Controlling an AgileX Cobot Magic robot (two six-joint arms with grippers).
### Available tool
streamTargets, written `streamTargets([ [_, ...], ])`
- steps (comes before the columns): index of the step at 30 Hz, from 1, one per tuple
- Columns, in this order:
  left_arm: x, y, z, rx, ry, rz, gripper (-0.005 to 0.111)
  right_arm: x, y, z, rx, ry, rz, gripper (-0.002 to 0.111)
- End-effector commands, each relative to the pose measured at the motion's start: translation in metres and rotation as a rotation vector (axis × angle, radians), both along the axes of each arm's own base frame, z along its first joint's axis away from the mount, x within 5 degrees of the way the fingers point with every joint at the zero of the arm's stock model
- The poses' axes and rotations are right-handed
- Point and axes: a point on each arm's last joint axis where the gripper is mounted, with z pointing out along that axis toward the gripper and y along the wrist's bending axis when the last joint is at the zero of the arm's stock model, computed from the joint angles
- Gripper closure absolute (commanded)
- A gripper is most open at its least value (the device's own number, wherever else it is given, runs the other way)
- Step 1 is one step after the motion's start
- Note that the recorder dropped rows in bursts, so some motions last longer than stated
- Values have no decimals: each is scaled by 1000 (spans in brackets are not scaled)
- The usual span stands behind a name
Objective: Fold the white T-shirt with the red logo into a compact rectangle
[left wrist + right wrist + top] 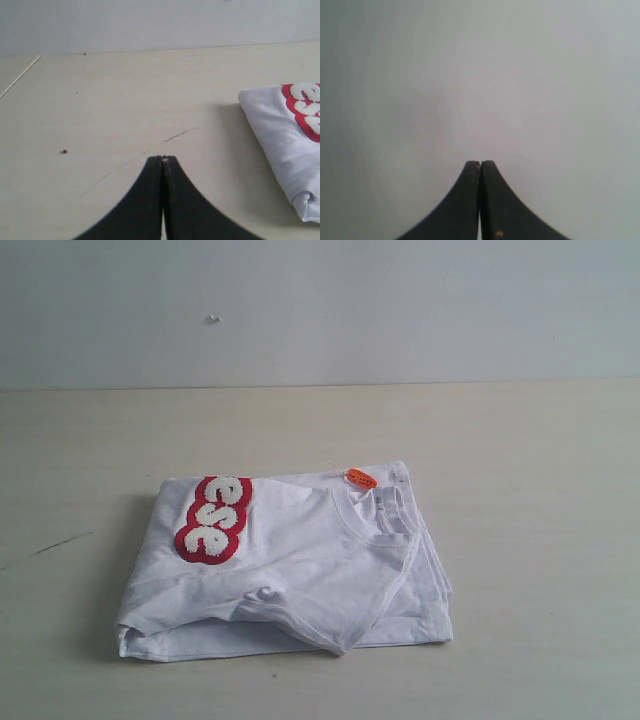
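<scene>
Pale tabletop (pixel 540 660), white T-shirt (pixel 300 565) folded into a rough rectangle at its middle, red logo (pixel 213 520) on top at left, orange neck tag (pixel 361 479) at its far edge, left gripper (pixel 163 159) and right gripper (pixel 480 162) clenched empty, grey wall (pixel 400 310) beyond.

I face a pale cream tabletop (pixel 540 540) with faint grain, evenly and softly lit. A thin dark scratch (pixel 180 133) crosses it on my left, and a tiny reddish crumb (pixel 64 151) lies apart from it. Behind rises a plain grey-white wall (pixel 400 310) with one small speck (pixel 213 319).
</scene>
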Motion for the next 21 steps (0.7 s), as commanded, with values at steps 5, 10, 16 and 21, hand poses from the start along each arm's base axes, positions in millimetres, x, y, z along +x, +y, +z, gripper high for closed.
streamTargets([
  [5, 0, 0, 0, -12, -10, 3, 107, 1, 0, -2, -7, 6, -3, 108],
  [10, 0, 0, 0, -12, -10, 3, 107, 2, -1, -3, -80, -39, -57, 108],
  [16, 0, 0, 0, -12, -10, 3, 107, 6, -2, -7, -145, -191, -207, 108],
  [21, 0, 0, 0, -12, -10, 3, 107, 13, -2, -17, -144, -196, -321, 108],
])
